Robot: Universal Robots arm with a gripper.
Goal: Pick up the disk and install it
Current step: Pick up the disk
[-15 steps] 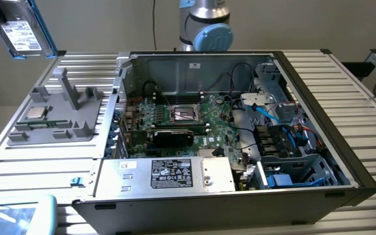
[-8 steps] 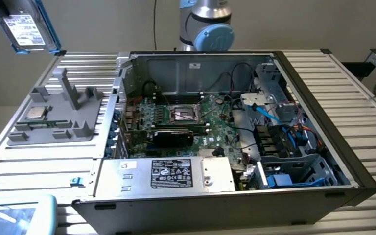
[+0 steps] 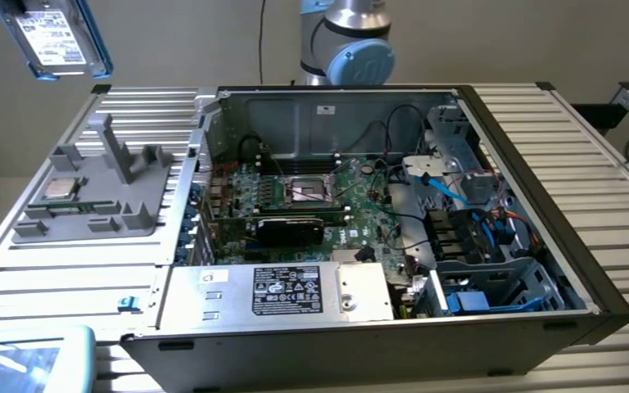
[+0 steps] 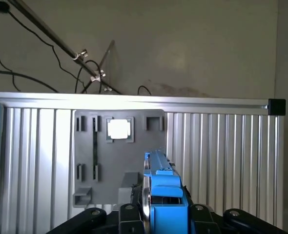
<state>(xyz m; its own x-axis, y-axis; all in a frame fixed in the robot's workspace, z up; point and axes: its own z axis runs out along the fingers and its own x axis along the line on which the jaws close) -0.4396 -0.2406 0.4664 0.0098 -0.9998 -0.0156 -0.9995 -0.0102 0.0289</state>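
Above the far corner of the bench, at the exterior view's left, the disk hangs in the air. Its upper end runs off the picture, so from here I cannot make out what grips it. What I do see of it is a silver face with a white printed label, rimmed by a bright blue bracket and tilted with the label toward the camera. The arm shows as a silver column with a pale blue joint cap behind the far wall of the open computer case; its upper links are cut off. Under the disk, on the bench, sits a grey fixture with a small square chip in it. In the wrist view the disk is seen edge-on, a thin silver rim beside the blue bracket, with its near end cut by the picture's edge. The gripper holds it at a middling width, black fingers set against either side of the bracket. The camera faces the grey fixture and the chip, and the disk is well clear of both.
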